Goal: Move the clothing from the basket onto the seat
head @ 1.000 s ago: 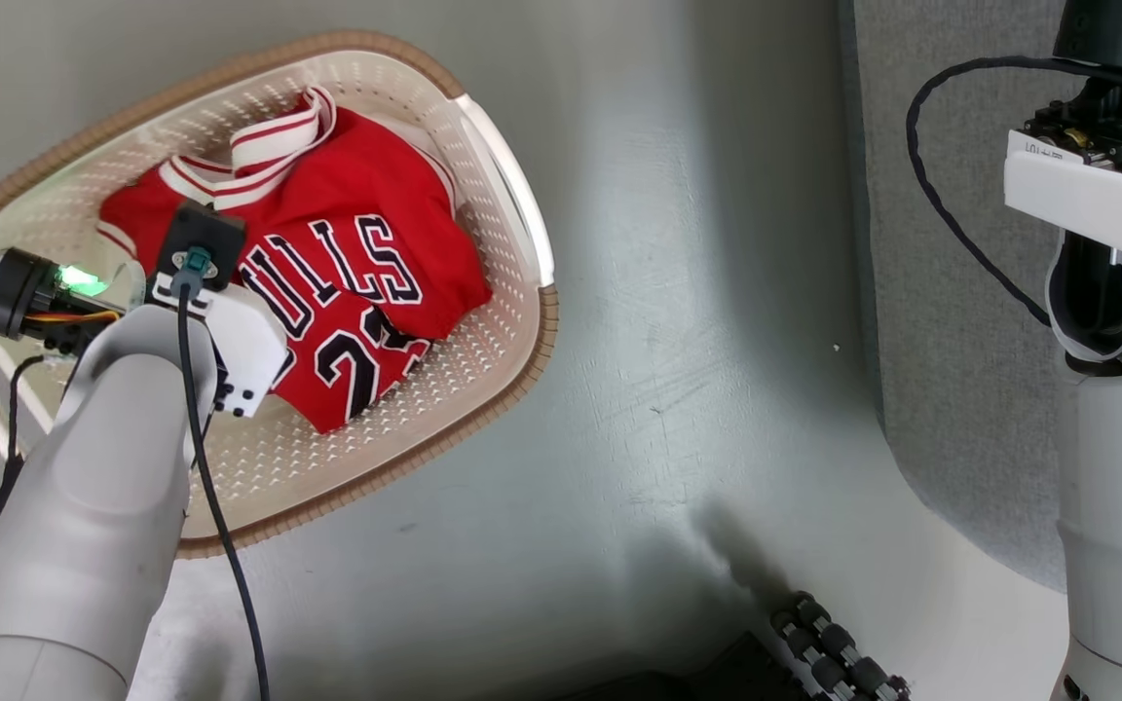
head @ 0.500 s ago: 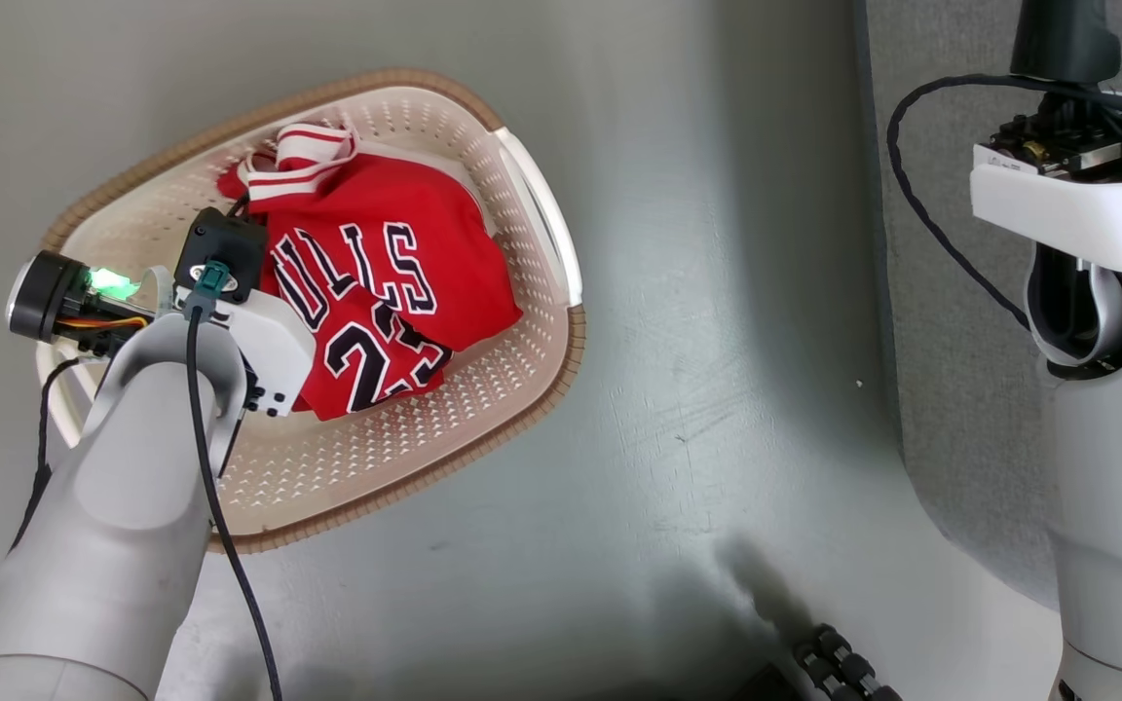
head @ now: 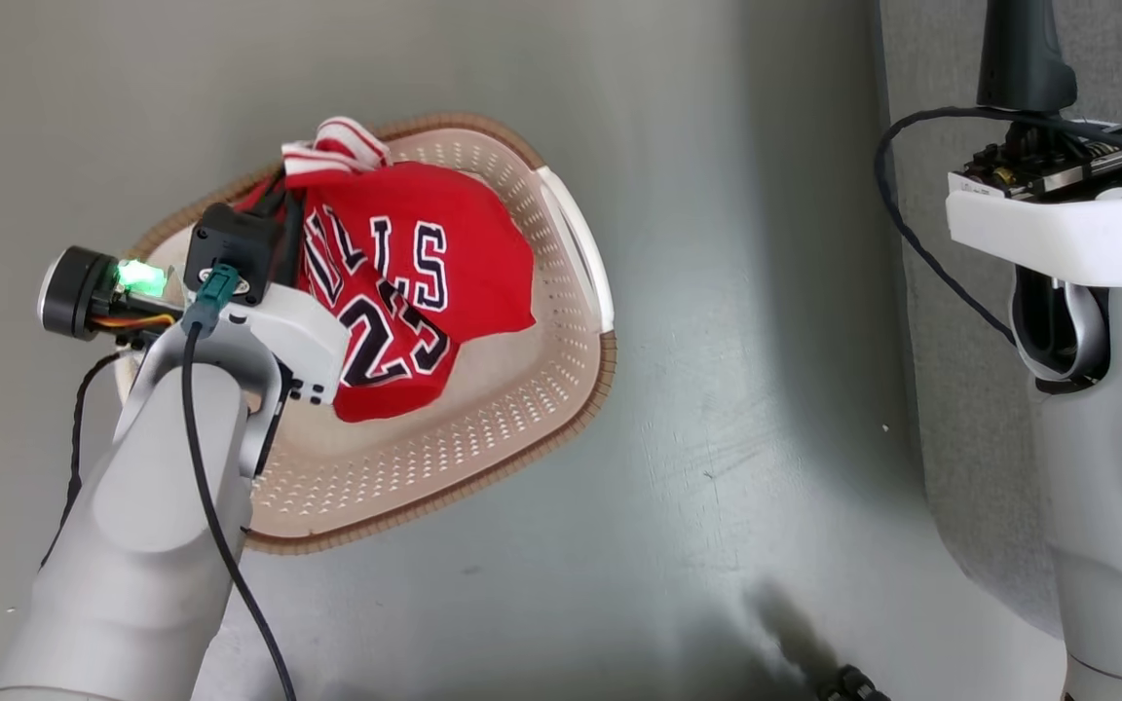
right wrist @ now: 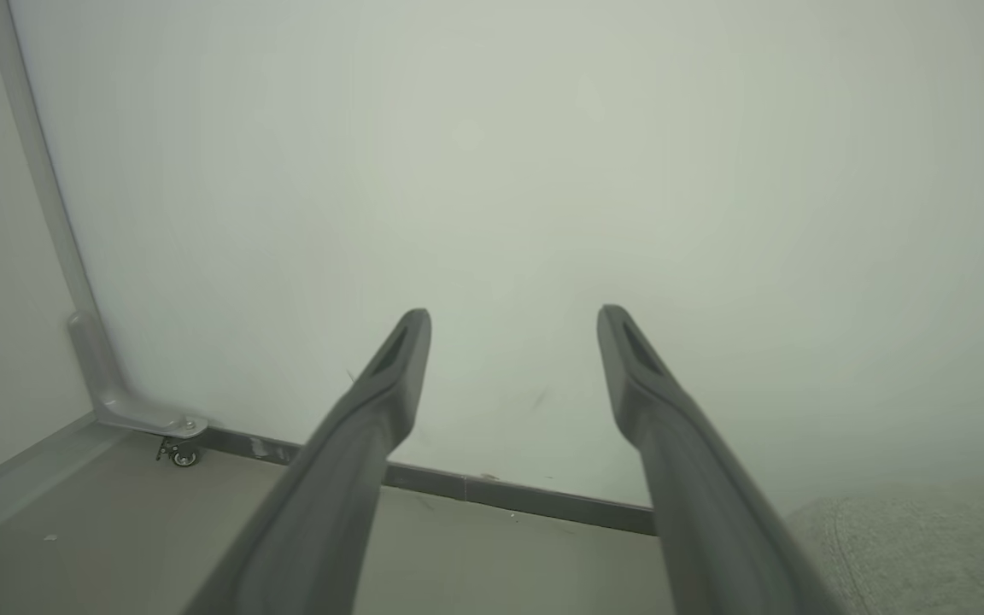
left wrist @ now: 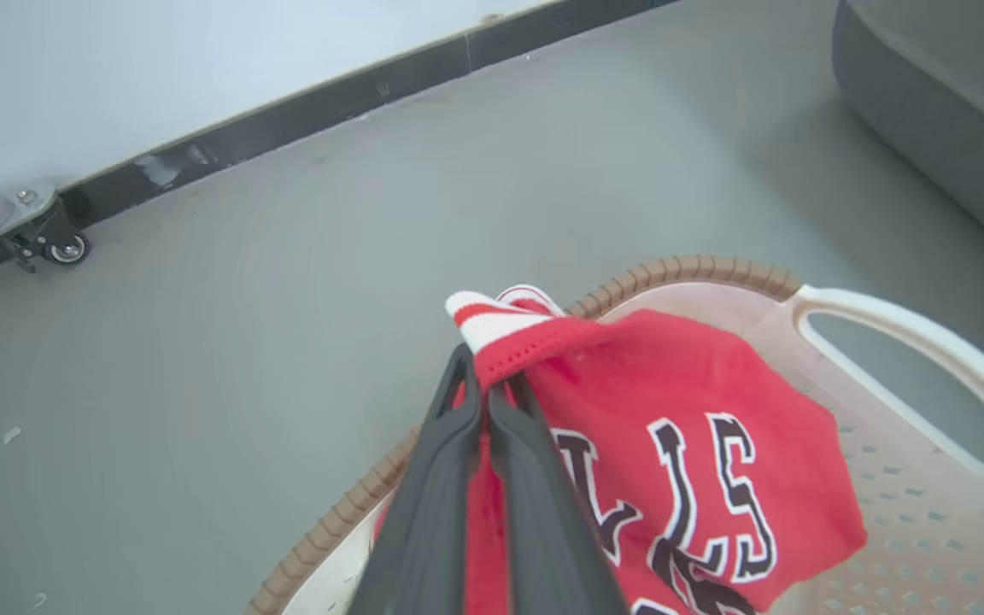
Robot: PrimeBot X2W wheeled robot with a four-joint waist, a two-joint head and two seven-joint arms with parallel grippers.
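The red clothing hangs in a bunch from the left gripper, over the far half of the basket. The gripper's two dark fingers are clamped together on a fold of red mesh just below the white striped trim, which sticks up past the fingertips. The lettering and number face up and to the right of the fingers. The lower hem droops toward the basket's perforated bottom; from the head view it appears to hang just above it, though contact cannot be ruled out.

The basket stands on the grey floor. Its brown rim runs under the gripped fold on the far side, and a pale side handle lies to the right of the clothing. The near half of the basket's bottom is bare.

Open floor runs between the basket and the seat, which stand well apart. The seat's rounded grey edge borders that floor on the right. The right gripper is spread wide and grasps nothing, pointing at a pale wall. A small caster wheel sits by the dark baseboard beyond the basket.
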